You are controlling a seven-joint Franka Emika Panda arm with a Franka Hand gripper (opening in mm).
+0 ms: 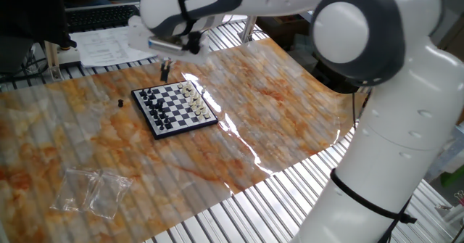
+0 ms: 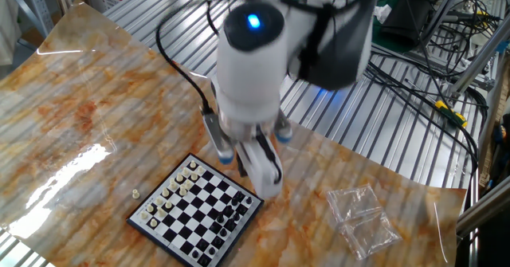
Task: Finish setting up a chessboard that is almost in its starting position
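Note:
The chessboard [image 1: 174,109] lies on the marbled mat, black pieces along its left edge and cream-white pieces along its right. In the other fixed view the chessboard [image 2: 196,212] has its white pieces at the upper left. A loose black piece [image 1: 118,102] stands on the mat left of the board. A loose white piece [image 2: 135,194] lies off the board's white side. My gripper [image 1: 165,70] hangs above the mat just behind the middle of the board's back edge, its dark fingers pressed together with nothing seen between them. In the other fixed view the blurred hand partly hides the fingers.
A crumpled clear plastic bag [image 1: 91,189] lies on the mat at the front left, and the same bag [image 2: 363,217] shows to the right of the board. Papers [image 1: 116,44] and a keyboard [image 1: 101,16] sit behind the mat. Cables [image 2: 414,68] run over the slatted table.

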